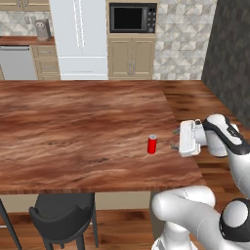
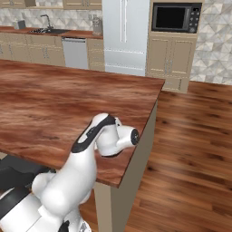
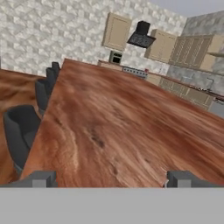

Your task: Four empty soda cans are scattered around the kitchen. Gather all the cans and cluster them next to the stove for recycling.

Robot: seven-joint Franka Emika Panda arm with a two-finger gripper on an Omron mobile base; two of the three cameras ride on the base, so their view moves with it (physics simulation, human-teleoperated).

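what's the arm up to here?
The arm is at the near right corner of the wooden island counter. Its gripper is open and empty, turned sideways with the fingertips pointing at a red soda can standing upright on the counter. There is a clear gap between the two, so nothing is grasped yet. It looks lined up for a side grab, probably the next move.

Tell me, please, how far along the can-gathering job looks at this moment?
Nothing looks done yet: one red soda can stands upright on the wooden island, far from any stove. In hand: the end effector is open and level with the can, just to its right, not touching it. Left: grasp this can, carry it to the stove, and find the others.
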